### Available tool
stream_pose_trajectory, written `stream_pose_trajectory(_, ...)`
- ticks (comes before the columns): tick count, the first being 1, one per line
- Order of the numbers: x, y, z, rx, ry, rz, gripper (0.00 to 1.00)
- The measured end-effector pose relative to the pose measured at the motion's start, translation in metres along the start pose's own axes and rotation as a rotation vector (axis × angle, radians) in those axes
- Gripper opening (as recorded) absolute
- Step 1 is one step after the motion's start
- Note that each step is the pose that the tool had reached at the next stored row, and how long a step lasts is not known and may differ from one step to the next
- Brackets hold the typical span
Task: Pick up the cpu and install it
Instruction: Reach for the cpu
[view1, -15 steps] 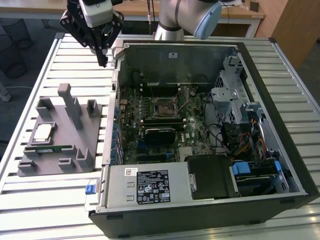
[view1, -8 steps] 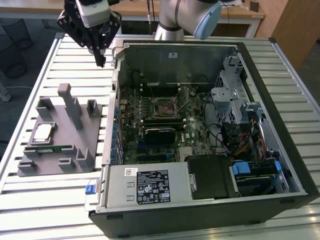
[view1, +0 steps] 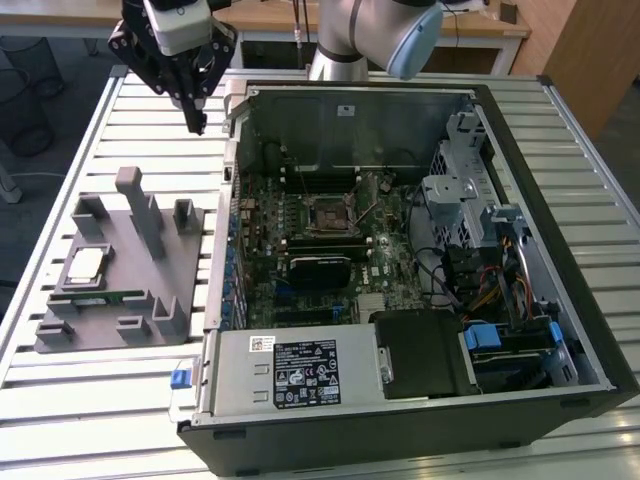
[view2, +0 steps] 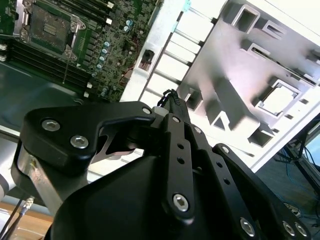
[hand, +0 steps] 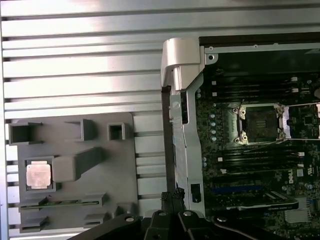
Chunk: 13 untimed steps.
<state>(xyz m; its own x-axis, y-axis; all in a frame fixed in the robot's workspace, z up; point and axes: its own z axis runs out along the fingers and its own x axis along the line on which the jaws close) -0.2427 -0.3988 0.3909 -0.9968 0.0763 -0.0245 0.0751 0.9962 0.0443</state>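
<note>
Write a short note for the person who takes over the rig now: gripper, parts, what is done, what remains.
Gripper: shut, holds nothing, hovers beside a corner of the case.
Cpu: lies in the grey holder, on the exterior view's left of the case.
Socket: looks empty.
Done: nothing yet.
Left: the pick-up and the install.

Open from above to the cpu (view1: 84, 265) in its grey holder (view1: 125, 270), tall post (view1: 135, 195) just beside. Bare worktop (view1: 90, 150) between holder and case wall (view1: 232, 200), below the end effector (view1: 198, 126). Unobstructed above the socket (view1: 328, 213); cables (view1: 450, 265) crowding the exterior view's right
</note>
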Motion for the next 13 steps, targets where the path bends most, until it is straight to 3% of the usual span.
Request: stream_pose_trajectory(13, 0.0109, -0.0008, 0.0000, 0.0000, 0.0000, 0.000, 0.11)
